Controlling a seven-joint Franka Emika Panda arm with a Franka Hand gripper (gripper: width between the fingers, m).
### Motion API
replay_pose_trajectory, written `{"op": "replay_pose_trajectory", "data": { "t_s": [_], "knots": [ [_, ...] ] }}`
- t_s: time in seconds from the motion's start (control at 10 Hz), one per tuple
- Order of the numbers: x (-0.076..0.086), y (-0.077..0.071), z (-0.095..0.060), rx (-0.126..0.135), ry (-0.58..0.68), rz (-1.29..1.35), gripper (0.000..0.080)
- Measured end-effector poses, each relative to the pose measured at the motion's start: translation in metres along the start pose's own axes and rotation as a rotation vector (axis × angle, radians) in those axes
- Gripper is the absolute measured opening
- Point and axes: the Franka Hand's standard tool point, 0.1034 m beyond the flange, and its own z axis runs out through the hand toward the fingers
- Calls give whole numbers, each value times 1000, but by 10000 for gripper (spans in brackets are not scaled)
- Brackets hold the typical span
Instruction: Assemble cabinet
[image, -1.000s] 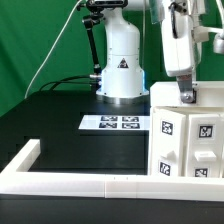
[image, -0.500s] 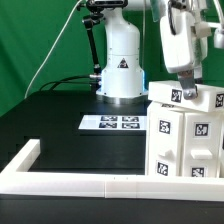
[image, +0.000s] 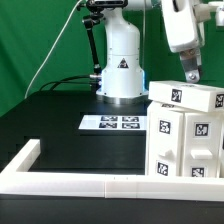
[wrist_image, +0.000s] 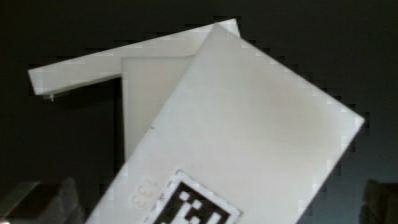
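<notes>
The white cabinet (image: 185, 135) stands at the exterior view's right, its front and top piece carrying several black-and-white tags. My gripper (image: 190, 72) hangs just above the cabinet's top piece, clear of it and holding nothing. In the wrist view the cabinet (wrist_image: 231, 120) fills the frame as a slanted white panel with one tag at its lower end. My gripper (wrist_image: 214, 205) shows there only as two dim fingertips (wrist_image: 50, 200) at the frame's edges, set wide apart on either side of the panel.
The marker board (image: 120, 123) lies flat on the black table in front of the arm's white base (image: 121, 70). A long low white border frame (image: 80, 184) runs along the table's near edge and turns back at the exterior view's left.
My gripper has risen from the cabinet's top piece and now hangs clear above it. The cabinet's top piece has shifted.
</notes>
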Motion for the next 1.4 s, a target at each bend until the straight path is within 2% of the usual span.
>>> {"op": "replay_pose_trajectory", "data": {
  "t_s": [0.1,0.2,0.3,0.4,0.6,0.7,1.1,1.4],
  "knots": [
    [0,0,1,-7,3,-27,797],
    [-1,-1,4,-42,1,-125,797],
    [-2,-3,5,-41,-3,-280,797],
    [-3,-2,6,-52,-7,-402,797],
    [-3,-6,5,-91,-34,-690,797],
    [-4,-7,4,-107,-46,-743,797],
    [-4,-9,1,-97,-58,-1129,797],
    [-2,-10,1,-107,-55,-1567,797]
  ]
}}
